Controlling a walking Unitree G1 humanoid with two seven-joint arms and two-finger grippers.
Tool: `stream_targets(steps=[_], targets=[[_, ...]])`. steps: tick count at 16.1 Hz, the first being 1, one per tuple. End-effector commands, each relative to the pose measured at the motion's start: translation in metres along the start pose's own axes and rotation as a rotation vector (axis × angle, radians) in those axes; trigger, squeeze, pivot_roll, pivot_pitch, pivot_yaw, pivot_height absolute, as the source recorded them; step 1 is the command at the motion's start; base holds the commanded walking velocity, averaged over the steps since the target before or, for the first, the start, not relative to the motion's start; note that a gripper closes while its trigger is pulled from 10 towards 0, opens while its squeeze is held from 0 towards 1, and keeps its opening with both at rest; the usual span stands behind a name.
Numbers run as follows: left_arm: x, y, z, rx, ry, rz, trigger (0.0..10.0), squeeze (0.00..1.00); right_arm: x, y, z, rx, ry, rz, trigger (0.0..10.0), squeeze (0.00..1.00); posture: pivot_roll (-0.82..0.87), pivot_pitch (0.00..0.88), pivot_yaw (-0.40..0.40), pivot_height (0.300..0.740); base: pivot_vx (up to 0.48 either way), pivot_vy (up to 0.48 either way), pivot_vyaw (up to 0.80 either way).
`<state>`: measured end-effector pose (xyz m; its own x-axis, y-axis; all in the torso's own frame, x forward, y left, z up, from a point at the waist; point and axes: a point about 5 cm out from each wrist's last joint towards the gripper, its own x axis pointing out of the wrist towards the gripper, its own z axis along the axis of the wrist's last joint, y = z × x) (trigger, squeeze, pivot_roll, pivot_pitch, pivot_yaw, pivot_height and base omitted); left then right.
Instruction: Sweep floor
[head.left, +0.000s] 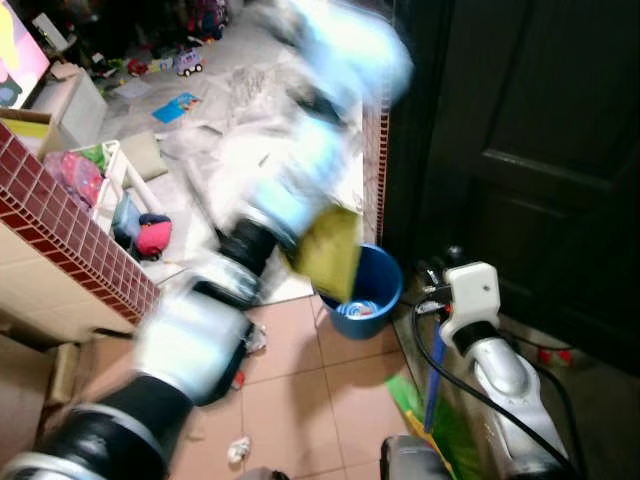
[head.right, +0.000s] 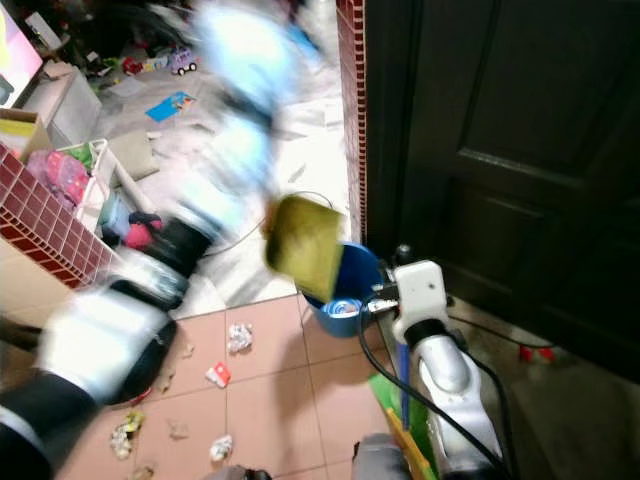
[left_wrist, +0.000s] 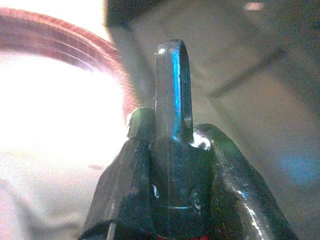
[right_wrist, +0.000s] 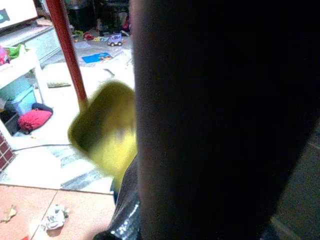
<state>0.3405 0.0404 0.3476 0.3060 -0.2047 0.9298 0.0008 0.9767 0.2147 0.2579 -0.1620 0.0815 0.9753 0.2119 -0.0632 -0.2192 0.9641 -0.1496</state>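
My left gripper (left_wrist: 172, 145) is clamped on a dark handle (left_wrist: 173, 85). The yellow dustpan (head.right: 305, 248) hangs blurred over the blue bucket (head.left: 375, 290) at 12 o'clock. Paper scraps (head.right: 238, 337) lie on the floor (head.right: 270, 400) at 10 o'clock. For my right gripper I cannot tell.

terracotta tile floor (head.right: 270, 400), red brick-tile wall edge (head.right: 352, 120), dark panelled door (head.right: 500, 150), bright toy-strewn room beyond

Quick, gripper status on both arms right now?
Left gripper: shut on a dark handle.
Right gripper: cannot tell; the right arm is low beside the blue bucket.
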Motion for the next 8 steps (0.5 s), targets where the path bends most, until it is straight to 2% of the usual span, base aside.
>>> stream_targets(steps=[1,2,3,5,6,8], targets=[[0.024,0.024,0.017,0.096,-0.124,0.005,10.0,0.0,0.004,0.008,-0.006,0.026,0.024,0.029,10.0,0.0,-0.16,0.0,0.084,0.74,0.0,0.0,0.0],[0.022,0.044,0.01,0.167,-0.091,0.012,10.0,0.0,0.009,0.011,-0.005,0.03,0.018,0.041,10.0,0.0,-0.14,0.0,0.078,0.74,0.0,0.0,0.0],[0.017,0.054,0.003,0.211,-0.051,0.008,10.0,0.0,0.011,0.012,-0.004,0.034,0.014,0.048,10.0,0.0,-0.13,0.0,0.074,0.74,0.0,0.0,0.0],[-0.005,0.079,-0.017,0.287,0.091,0.017,10.0,0.0,0.016,0.015,-0.004,0.032,0.011,0.069,10.0,0.0,-0.11,0.0,0.069,0.74,0.0,0.0,0.0],[-0.031,0.095,-0.034,0.312,0.231,0.049,10.0,0.0,0.017,0.014,-0.005,0.027,0.016,0.067,10.0,0.0,-0.1,0.0,0.065,0.74,0.0,0.0,0.0],[-0.072,0.107,-0.054,0.297,0.449,0.12,10.0,0.0,0.02,0.01,-0.007,0.032,0.014,0.056,10.0,0.0,-0.09,0.0,0.053,0.74,0.0,0.0,0.0]])
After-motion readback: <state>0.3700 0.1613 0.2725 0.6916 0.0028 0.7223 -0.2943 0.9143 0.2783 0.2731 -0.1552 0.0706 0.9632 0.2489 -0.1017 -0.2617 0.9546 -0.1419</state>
